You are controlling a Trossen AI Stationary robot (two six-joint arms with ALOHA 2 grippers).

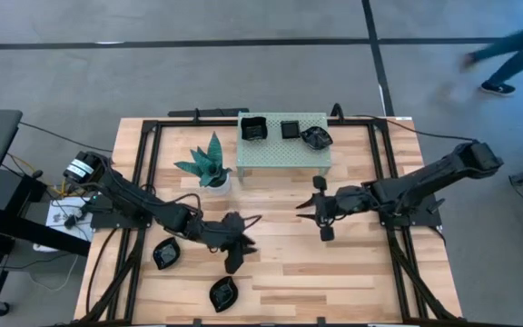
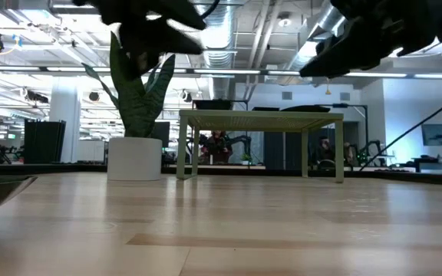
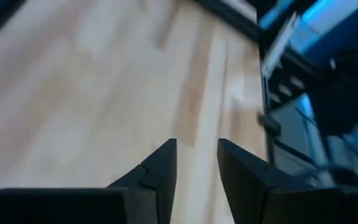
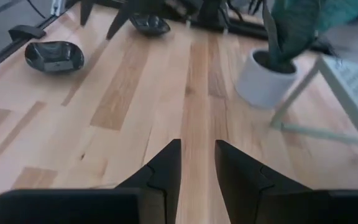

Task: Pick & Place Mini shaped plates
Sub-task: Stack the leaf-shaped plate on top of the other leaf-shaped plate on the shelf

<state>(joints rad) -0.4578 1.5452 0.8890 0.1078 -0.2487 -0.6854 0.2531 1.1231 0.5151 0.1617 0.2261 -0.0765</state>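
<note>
The tabletop [image 1: 280,263] is pale blond wood laid in long planks, with streaks of warmer tan and honey brown running along the grain. The mini shaped plates are glossy black: three on the shelf [image 1: 253,128] [image 1: 290,129] [image 1: 316,137] and two on the wood [image 1: 165,253] [image 1: 223,293]. The shelf [image 1: 284,153] is pale mint green with a fine dotted perforation pattern. The plant [image 1: 209,162] has deep teal-green leaves, and its pot [image 4: 265,79] is plain white. Both arms are black, as are the left tool [image 3: 196,163] and right tool [image 4: 197,158]. The floor [image 1: 152,73] is grey with dark lines.
</note>
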